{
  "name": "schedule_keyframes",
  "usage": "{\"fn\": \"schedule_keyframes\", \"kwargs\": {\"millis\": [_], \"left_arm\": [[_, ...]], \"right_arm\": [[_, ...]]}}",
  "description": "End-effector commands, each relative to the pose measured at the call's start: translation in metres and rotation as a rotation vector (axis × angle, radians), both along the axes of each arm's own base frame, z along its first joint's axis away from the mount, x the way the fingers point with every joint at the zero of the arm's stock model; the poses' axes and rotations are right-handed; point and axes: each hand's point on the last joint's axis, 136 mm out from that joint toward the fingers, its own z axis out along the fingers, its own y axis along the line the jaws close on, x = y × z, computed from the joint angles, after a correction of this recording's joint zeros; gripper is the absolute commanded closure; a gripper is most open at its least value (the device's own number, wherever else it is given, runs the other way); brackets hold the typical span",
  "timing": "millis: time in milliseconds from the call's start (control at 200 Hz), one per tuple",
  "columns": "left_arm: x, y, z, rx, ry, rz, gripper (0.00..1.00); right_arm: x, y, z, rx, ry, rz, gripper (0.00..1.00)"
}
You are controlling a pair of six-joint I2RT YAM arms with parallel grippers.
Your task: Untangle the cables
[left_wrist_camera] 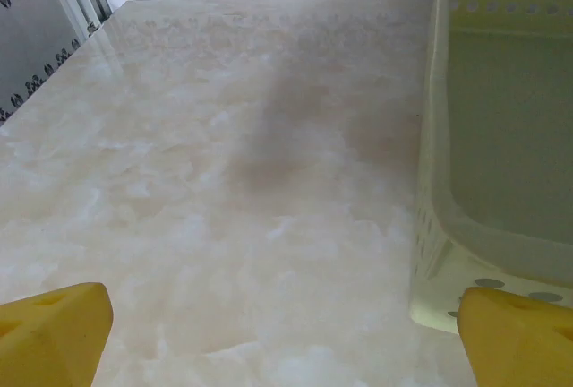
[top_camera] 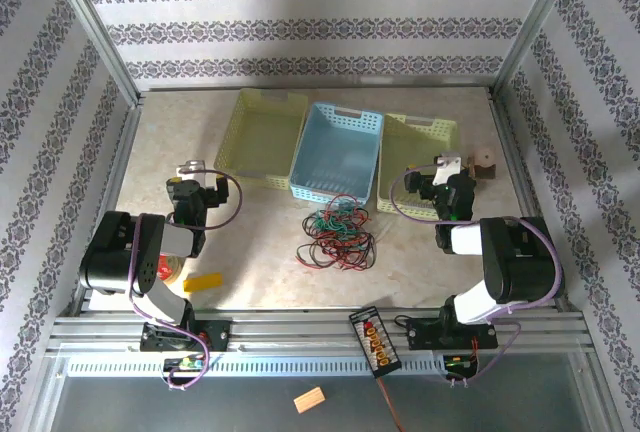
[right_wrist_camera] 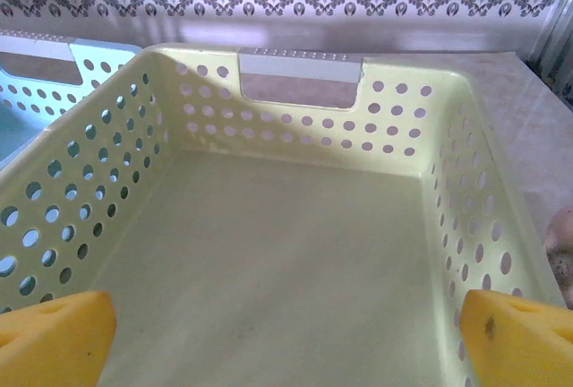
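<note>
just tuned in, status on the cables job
Left end effector open over bare table, right end effector open above yellow basket. Cables one tangled heap, untouched, in front of blue basket. Nothing on top.

The table (left_wrist_camera: pixel 224 181) is smooth, marble-patterned and glossy, with a sheen toward its far edge. The yellow basket (right_wrist_camera: pixel 300 66) and the blue basket (top_camera: pixel 335 152) are smooth perforated plastic, slightly shiny. The cables (top_camera: pixel 338 232) have sleek, plastic-looking sheathing. The pads (left_wrist_camera: pixel 54 324) look matt. The rails (top_camera: pixel 300 324) at the near edge are ribbed bare metal.
</note>
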Motion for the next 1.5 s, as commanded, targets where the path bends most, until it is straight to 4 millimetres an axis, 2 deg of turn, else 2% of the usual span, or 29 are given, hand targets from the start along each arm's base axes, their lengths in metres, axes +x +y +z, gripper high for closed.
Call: {"fn": "schedule_keyframes", "kwargs": {"millis": [0, 895, 1005, 1095, 1175, 1220, 1299, 1389, 1449, 1494], "left_arm": [[0.006, -0.003, 0.010, 0.001, -0.040, -0.009, 0.01], [0.006, -0.003, 0.010, 0.002, -0.039, -0.010, 0.01], [0.006, -0.002, 0.010, 0.005, -0.039, -0.008, 0.01], [0.010, -0.003, 0.028, 0.033, -0.020, 0.010, 0.01], [0.014, 0.003, 0.044, 0.000, 0.109, 0.075, 0.01], [0.016, 0.000, 0.051, -0.014, 0.142, 0.068, 0.01], [0.018, -0.008, 0.062, 0.003, 0.145, 0.053, 0.01], [0.016, -0.018, 0.073, -0.032, 0.099, 0.087, 0.01], [0.016, -0.038, 0.073, -0.125, 0.109, 0.032, 0.01], [0.015, -0.061, 0.070, -0.165, 0.132, -0.031, 0.01]], "right_arm": [[0.003, 0.002, 0.002, 0.022, -0.004, 0.012, 0.01], [0.003, 0.002, 0.002, 0.024, -0.004, 0.011, 0.02], [0.003, -0.003, 0.002, 0.027, -0.004, -0.014, 0.02], [0.003, -0.003, 0.002, 0.026, -0.004, -0.012, 0.02], [0.005, -0.002, 0.015, 0.024, -0.010, -0.010, 0.01], [0.004, -0.005, 0.025, 0.015, 0.011, -0.034, 0.01], [-0.003, -0.016, 0.051, 0.030, 0.066, -0.130, 0.01], [-0.012, -0.011, 0.083, -0.021, 0.066, -0.179, 0.01], [-0.018, 0.017, 0.097, -0.058, 0.084, -0.097, 0.01], [-0.024, 0.039, 0.102, -0.088, 0.117, -0.041, 0.02]]}}
